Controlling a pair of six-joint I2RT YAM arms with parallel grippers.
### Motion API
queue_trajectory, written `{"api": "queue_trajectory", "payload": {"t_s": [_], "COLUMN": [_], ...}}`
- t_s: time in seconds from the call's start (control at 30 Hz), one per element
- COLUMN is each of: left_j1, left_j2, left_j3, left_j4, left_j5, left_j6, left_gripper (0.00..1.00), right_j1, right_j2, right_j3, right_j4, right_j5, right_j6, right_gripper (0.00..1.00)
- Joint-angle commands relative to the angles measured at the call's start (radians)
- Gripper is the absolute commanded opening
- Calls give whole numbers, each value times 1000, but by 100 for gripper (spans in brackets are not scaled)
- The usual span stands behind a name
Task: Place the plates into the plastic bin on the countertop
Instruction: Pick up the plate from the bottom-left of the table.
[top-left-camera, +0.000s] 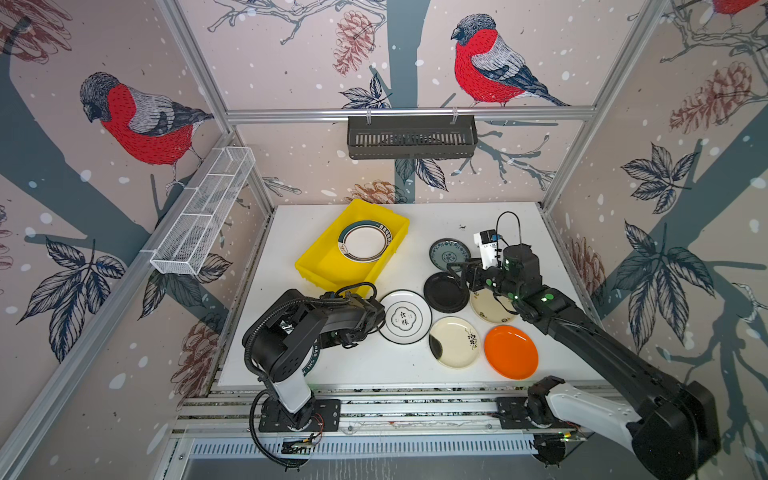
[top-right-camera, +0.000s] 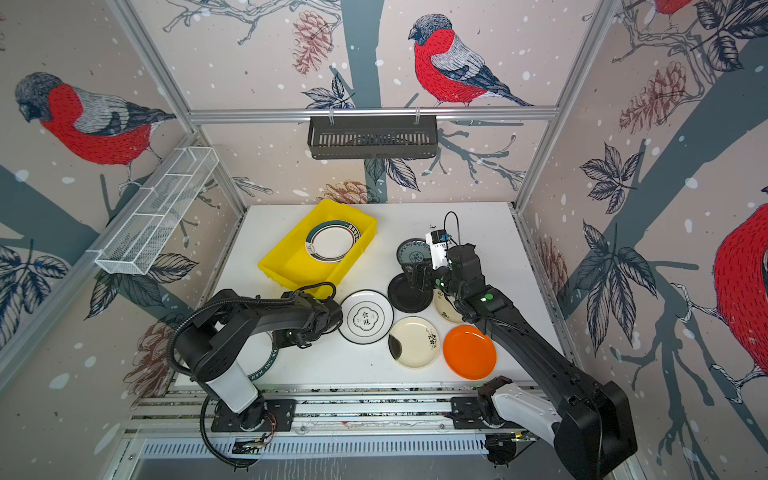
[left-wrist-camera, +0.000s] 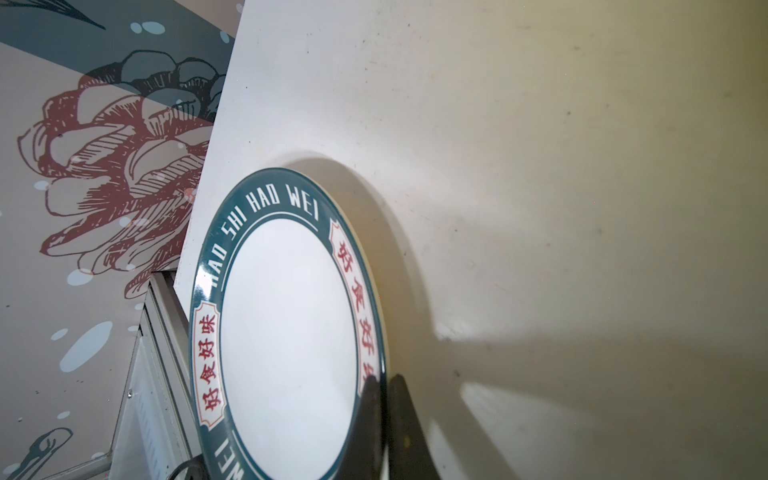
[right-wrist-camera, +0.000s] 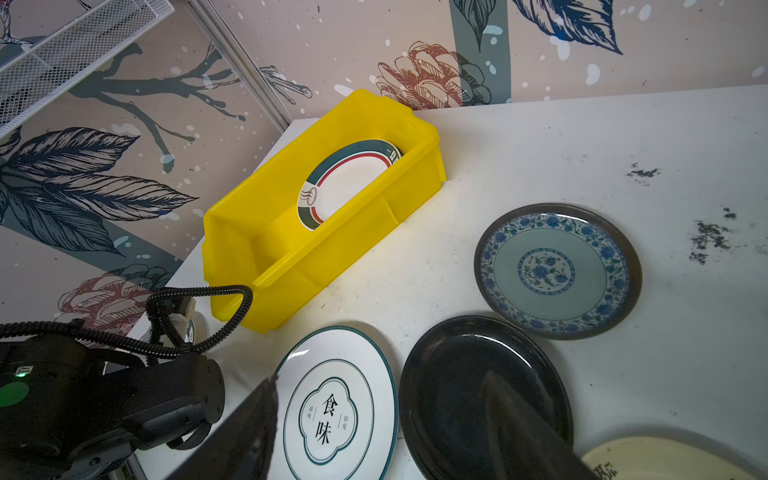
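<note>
Left wrist view showed the left gripper (left-wrist-camera: 384, 380) squeezed tight on the rim of the green-rimmed plate (left-wrist-camera: 291, 332), the one with HAO SHI HAO WEI written round it. That plate sat near the front left of the countertop (top-left-camera: 436, 220), mostly hidden under the left arm in both top views. I think the rim was pinched because a flat plate has no other bit to grab. Its gripped side looked a little raised, but I could not be sure. Off to the right lay the orange plate (top-left-camera: 511, 351) and the cream plate with a flower sprig (top-left-camera: 455, 343), flat and just beside each other. Behind them were the white plate with black letters (top-left-camera: 405, 318) and the black plate (top-left-camera: 444, 293). The right gripper (top-left-camera: 459, 274) hung over the black plate with its jaws wide apart and nothing in them, likely getting ready for that one. Another cream plate (top-left-camera: 488, 309) was partly hidden under the right arm, and the teal patterned plate (top-left-camera: 446, 251) lay just past the gripper. Farthest back on the left, the yellow plastic bin (top-left-camera: 320, 249) sat slanted, with one striped-rim plate (top-left-camera: 365, 243) inside it. The bin lay well apart from the held plate, beyond the left gripper, so I think that plate needed lifting and carrying toward the back.
</note>
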Motion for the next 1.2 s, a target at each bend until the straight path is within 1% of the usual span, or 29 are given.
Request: {"api": "queue_trajectory", "payload": {"t_s": [0.0,0.13,0.23,0.4,0.5,0.57,0.7,0.9,1.17], "left_j1": [-19,-66,-119,-218,-256,-271,-280,-300,-308], "left_j2": [5,11,34,121,153,160,147,126,97], "left_j3": [16,41,80,174,224,278,316,337,340], "left_j4": [-6,-13,-32,-119,-185,-221,-267,-362,-443], "left_j5": [-7,-3,-1,1,1,-7,-16,-45,-61], "left_j6": [-18,-35,-53,-108,-124,-132,-132,-198,-264], "left_gripper": [0,0,0,0,0,0,0,0,0], "right_j1": [-1,-1,-1,-4,-6,-7,-9,-12,-16], "right_j2": [-3,1,3,1,1,0,-4,-3,-6], "right_j3": [4,6,8,9,9,8,8,5,10], "right_j4": [-1,1,4,-2,-1,1,1,1,-7], "right_j5": [9,7,7,10,9,9,8,7,4], "right_j6": [-9,-10,-9,-11,-11,-10,-9,-10,-10], "right_gripper": [78,78,78,78,78,78,78,77,77]}}
